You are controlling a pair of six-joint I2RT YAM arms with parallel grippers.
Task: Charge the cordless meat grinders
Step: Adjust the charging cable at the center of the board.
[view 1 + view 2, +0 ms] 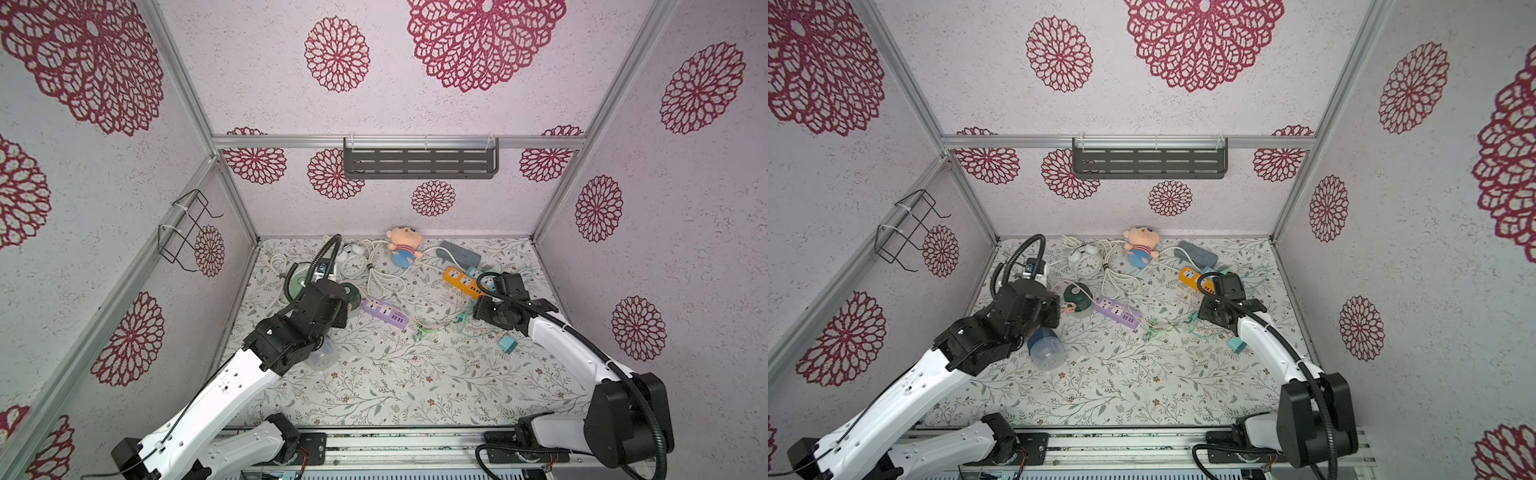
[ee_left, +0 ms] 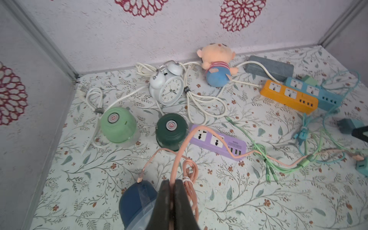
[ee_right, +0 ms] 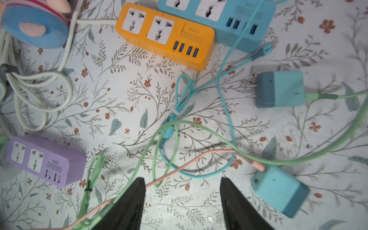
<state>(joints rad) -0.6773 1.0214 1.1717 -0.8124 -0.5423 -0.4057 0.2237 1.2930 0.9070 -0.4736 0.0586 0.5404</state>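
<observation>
Over on the left side of the floral table (image 2: pixel 258 199), the left gripper (image 2: pixel 172 182) is clamped tight on a peach cable (image 2: pixel 180 151), its jaws pressed together with the cord running up between them. Just beside it lies the navy blue grinder (image 2: pixel 137 201), tipped over with its clear base toward the front. 1 end of the peach cable rests against its dome, though I cannot tell whether it is plugged in.

Further back, the other 2 grinders stand upright with their silver buttons up. The light green grinder (image 2: pixel 117 125) is nearer the left wall. The dark green grinder (image 2: pixel 171 129) sits just beside the purple power strip (image 2: pixel 217 142), whose end the peach cable arches over.

Behind them are a white twin-bell alarm clock (image 2: pixel 171 89) and a plush doll (image 2: pixel 217 67) against the back wall.

On the right side, the right gripper (image 3: pixel 182 185) hangs over a tangle of green, blue and peach cords with its jaws spread wide and nothing held between them. The orange power strip (image 3: pixel 165 35) and blue power strip (image 3: pixel 217 18) lie side by side, touching. 2 teal plug adapters (image 3: pixel 280 89) lie near that gripper, and the peach cable's far end reaches the closer one.
</observation>
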